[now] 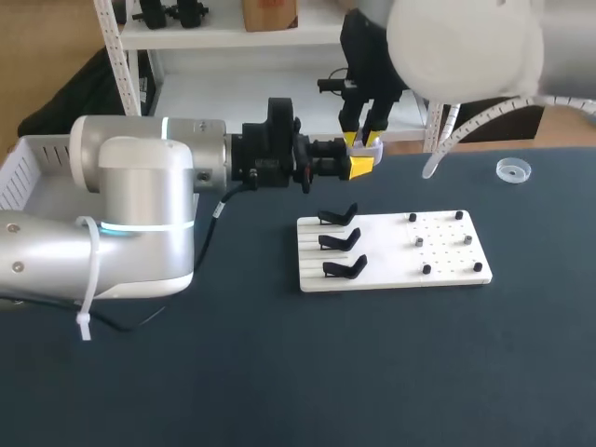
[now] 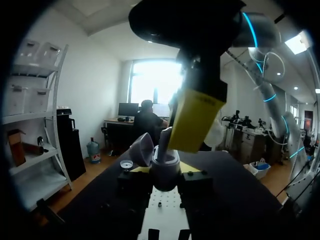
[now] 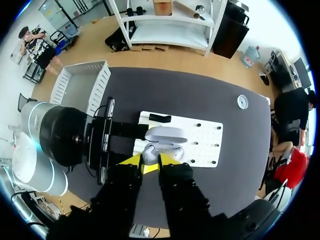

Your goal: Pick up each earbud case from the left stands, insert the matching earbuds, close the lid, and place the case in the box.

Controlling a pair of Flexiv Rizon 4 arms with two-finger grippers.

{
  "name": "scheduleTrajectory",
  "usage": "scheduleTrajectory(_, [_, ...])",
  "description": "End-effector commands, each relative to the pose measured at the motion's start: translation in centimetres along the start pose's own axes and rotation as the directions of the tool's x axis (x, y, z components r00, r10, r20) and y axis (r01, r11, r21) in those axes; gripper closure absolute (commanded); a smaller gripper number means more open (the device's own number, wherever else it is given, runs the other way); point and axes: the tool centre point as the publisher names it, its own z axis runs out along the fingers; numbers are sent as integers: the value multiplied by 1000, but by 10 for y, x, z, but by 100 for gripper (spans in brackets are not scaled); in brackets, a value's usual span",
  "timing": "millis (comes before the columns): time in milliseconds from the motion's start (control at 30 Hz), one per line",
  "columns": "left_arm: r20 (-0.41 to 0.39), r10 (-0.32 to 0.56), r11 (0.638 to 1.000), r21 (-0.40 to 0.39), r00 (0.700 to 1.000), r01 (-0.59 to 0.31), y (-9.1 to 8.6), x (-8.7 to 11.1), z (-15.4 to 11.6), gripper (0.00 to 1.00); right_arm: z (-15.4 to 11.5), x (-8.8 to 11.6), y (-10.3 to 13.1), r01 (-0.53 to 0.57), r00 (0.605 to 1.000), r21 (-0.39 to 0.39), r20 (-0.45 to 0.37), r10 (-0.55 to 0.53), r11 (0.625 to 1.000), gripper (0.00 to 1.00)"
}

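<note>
My left gripper (image 1: 361, 167) is held level behind the white board (image 1: 391, 277), shut on a pale lavender earbud case (image 2: 165, 170) whose lid (image 2: 142, 148) stands open. In the right wrist view the open case (image 3: 167, 150) lies just ahead of my right gripper (image 3: 150, 161). That gripper comes down from above (image 1: 363, 140) and pinches a small white earbud (image 3: 149, 153) between its yellow tips, right over the case's opening. On the board's left side are three black stands (image 1: 340, 240), all bare. A white box (image 1: 28, 168) sits at the table's far left.
Small black pegs (image 1: 442, 240) dot the right half of the board. A small clear round dish (image 1: 512, 169) lies at the table's back right. My left arm's big silver body (image 1: 130, 214) fills the left of the table, beside the box.
</note>
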Motion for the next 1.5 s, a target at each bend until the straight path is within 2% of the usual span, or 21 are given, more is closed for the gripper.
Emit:
scheduleTrajectory(33, [3, 1, 1000, -6, 1000, -1, -1, 0, 0, 100, 3, -1, 1, 0, 1000, 4, -6, 0, 1000, 100])
scheduleTrajectory(233, [3, 1, 1000, -6, 1000, -1, -1, 0, 0, 100, 3, -2, 1, -3, 1000, 6, -6, 3, 1000, 99])
scheduleTrajectory(300, [3, 1, 1000, -6, 1000, -1, -1, 0, 0, 100, 2, -2, 0, -1, 1000, 7, -4, 2, 1000, 85])
scheduleTrajectory(333, [3, 1, 1000, -6, 1000, -1, -1, 0, 0, 100, 2, -2, 0, 0, 1000, 7, -3, 0, 1000, 82])
scheduleTrajectory(667, [3, 1, 1000, -6, 1000, -1, -1, 0, 0, 100, 1, -1, 2, 18, 1000, 5, -1, -18, 1000, 82])
scheduleTrajectory(867, [3, 1, 1000, -6, 1000, -1, -1, 0, 0, 100, 1, -1, 2, 40, 999, 11, 5, -40, 999, 70])
scheduleTrajectory(1500, [3, 1, 1000, -6, 1000, -1, -1, 0, 0, 100, -2, -5, 3, 63, 998, 19, 20, -63, 998, 70])
